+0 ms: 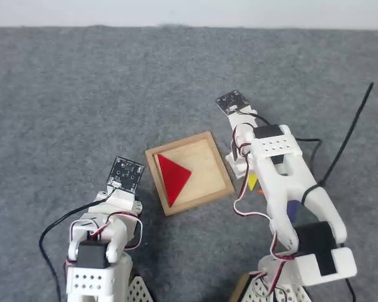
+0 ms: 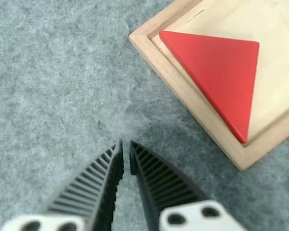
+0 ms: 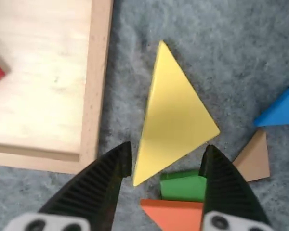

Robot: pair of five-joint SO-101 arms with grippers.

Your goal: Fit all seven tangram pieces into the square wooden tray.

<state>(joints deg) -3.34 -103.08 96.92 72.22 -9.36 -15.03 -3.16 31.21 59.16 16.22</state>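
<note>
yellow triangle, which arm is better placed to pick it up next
Likely right: the right gripper, open, straddles the yellow triangle beside the wooden tray; the left gripper is shut over carpet across the tray.

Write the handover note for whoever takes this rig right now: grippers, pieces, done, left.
Left gripper: shut, empty, over bare carpet near a corner of the tray.
Right gripper: open, straddling a corner of the yellow triangle, which lies on the carpet beside the tray.
The blue piece, tan piece, green piece and orange piece lie close by.
Done: red triangle in the tray.
Left: all the other pieces; yellow looks like the next grab.
</note>
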